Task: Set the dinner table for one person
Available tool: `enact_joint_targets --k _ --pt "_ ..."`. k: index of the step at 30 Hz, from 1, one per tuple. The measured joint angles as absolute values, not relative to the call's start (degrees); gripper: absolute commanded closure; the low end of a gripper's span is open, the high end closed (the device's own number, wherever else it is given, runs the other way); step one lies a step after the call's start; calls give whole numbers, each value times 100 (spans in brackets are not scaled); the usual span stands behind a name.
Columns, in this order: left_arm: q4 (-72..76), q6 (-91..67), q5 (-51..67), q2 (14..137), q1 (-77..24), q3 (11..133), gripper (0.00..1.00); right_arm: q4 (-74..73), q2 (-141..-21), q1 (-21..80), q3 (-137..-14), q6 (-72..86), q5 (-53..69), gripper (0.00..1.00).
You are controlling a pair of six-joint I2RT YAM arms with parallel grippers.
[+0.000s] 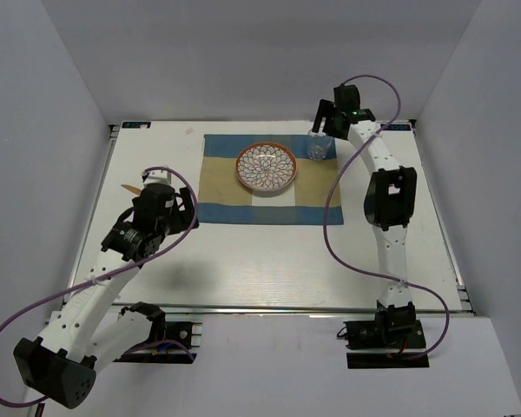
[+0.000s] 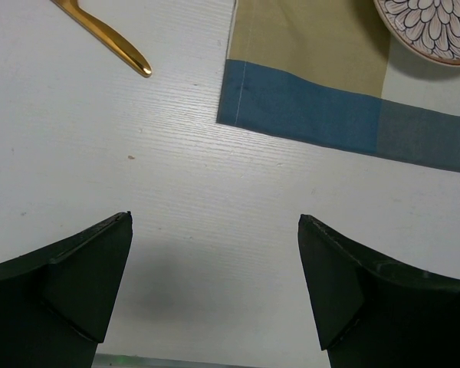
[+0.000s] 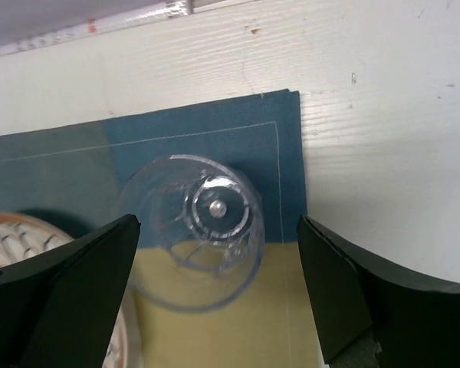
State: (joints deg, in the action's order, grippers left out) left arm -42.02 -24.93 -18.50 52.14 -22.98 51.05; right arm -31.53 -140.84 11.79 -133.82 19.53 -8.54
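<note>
The dinner table (image 1: 269, 261) fills the middle of your top view, with placemat (image 1: 265, 210) and plate (image 1: 267, 167) at upper centre; your left gripper (image 2: 215, 221) gapes wide over bare board at left; your right gripper (image 3: 218, 222) stands wide astride the glass (image 3: 195, 241), upper right.

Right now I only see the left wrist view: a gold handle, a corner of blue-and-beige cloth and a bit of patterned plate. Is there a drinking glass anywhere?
Observer: Yes. A clear drinking glass stands on the far right corner of the blue-and-beige cloth placemat.
Operator: Is anything holding it?
Observer: No. The right arm's fingers are spread wide open with the glass between them, not closed on it.
Operator: And the rest of that plate?
Observer: The round flower-patterned plate sits in the middle of the placemat, with nothing on it.
</note>
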Motion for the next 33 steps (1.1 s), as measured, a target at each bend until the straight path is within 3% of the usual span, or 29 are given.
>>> enact_joint_targets --k 10,16,20,27,33 --pt "-4515 -3002 -2755 5422 -2200 5116 2 -2582 -10438 1070 -10890 1780 427 11" --pt "-4705 -4016 -2714 6276 -1804 5398 2 -1597 -8090 1267 -7623 1968 969 11" --pt "-4965 -5103 -2541 7843 -1404 6235 2 -1474 -7229 1623 -5839 2338 1035 11" --pt "-5236 -6055 -2265 10466 -519 8130 2 -1634 -5898 2067 -5085 2423 1061 11" --pt "-5629 -6272 -2191 11299 40 9078 5 -1684 -4853 2115 -4504 2418 1181 11"
